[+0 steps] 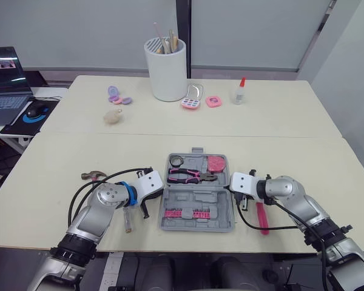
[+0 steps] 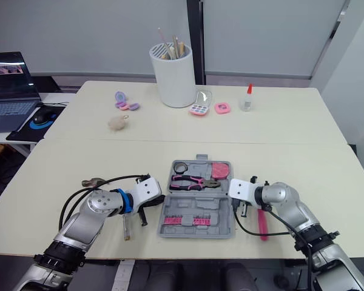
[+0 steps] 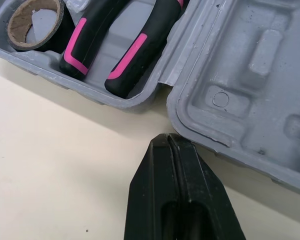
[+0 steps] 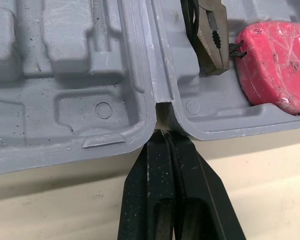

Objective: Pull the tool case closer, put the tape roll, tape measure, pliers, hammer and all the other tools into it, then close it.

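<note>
The grey tool case [image 1: 197,225] lies open at the table's near middle. Its far half holds the tape roll [image 1: 177,160], a pink tape measure [image 1: 216,163] and pink-handled pliers [image 1: 191,176]. The near half carries a row of pink bits [image 1: 185,213]. My left gripper [image 3: 167,136] is shut, its tip at the case's left side by the hinge notch. At the right side, my right gripper [image 4: 164,132] is also shut and touches the hinge notch. The hammer [image 1: 94,176] lies left of the case, partly under my left arm. A pink-handled tool [image 1: 262,217] lies right of the case.
A white bucket [image 1: 165,68] with sticks stands at the back, beside a glue bottle [image 1: 239,91], pink cases [image 1: 193,98], purple pieces [image 1: 116,96] and a fluffy ball [image 1: 113,116]. A laptop [image 1: 6,79] and mouse [image 1: 35,111] sit on a side desk at far left.
</note>
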### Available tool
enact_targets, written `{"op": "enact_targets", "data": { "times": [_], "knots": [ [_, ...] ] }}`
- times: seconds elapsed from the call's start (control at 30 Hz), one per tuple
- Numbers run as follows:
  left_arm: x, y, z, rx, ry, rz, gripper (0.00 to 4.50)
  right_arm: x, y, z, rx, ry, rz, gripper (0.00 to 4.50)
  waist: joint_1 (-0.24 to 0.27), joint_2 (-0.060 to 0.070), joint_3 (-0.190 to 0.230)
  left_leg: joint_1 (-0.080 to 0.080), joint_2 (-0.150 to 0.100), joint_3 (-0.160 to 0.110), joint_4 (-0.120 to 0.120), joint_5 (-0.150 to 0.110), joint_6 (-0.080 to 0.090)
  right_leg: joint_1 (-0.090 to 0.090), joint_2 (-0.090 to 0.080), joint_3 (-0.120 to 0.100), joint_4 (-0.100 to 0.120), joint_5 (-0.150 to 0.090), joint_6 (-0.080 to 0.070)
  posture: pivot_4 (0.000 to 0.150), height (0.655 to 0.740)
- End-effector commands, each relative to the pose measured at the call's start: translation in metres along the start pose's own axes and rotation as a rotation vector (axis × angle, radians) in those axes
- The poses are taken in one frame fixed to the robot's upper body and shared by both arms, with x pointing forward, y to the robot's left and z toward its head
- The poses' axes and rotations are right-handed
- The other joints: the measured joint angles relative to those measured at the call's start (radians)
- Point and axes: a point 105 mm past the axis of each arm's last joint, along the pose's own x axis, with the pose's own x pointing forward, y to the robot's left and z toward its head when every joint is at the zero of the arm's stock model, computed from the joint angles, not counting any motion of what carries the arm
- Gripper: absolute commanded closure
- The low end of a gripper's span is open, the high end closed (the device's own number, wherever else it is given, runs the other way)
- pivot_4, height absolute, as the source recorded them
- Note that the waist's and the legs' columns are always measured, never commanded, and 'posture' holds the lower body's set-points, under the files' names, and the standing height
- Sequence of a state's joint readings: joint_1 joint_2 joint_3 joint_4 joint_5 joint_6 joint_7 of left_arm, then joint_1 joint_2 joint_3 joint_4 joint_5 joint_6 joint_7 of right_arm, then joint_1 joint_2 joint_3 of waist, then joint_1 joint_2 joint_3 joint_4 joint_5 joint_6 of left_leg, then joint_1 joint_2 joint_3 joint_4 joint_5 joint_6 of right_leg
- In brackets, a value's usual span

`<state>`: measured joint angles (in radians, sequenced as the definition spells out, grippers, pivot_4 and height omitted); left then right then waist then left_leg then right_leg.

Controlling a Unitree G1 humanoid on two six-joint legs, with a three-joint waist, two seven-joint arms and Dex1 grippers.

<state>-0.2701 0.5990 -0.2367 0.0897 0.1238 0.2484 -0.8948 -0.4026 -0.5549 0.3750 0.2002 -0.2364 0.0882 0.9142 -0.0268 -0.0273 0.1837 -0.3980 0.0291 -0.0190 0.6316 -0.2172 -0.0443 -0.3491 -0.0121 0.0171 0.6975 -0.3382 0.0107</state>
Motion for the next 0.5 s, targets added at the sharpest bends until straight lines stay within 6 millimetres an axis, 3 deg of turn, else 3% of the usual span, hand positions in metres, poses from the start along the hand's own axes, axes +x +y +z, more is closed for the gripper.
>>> {"op": "enact_targets", "data": {
  "times": [0.03,0.5],
  "knots": [
    [0.008,-0.011,0.011,0.022,-0.044,-0.055,4.5,0.003,0.008,0.015,-0.014,-0.057,0.032,4.48,0.0,0.0,0.0,0.0,0.0,0.0,0.0,0.0,0.0,0.0,0.0,0.0,0.0,0.0,0.0,0.15,0.74],
    [0.008,-0.023,0.01,0.02,-0.043,-0.097,4.5,0.004,0.016,0.018,-0.006,-0.063,0.056,4.48,0.0,0.0,0.0,-0.001,0.0,0.0,-0.001,0.0,0.0,0.0,0.0,0.0,-0.001,0.0,0.0,0.15,0.74]
  ]
}}
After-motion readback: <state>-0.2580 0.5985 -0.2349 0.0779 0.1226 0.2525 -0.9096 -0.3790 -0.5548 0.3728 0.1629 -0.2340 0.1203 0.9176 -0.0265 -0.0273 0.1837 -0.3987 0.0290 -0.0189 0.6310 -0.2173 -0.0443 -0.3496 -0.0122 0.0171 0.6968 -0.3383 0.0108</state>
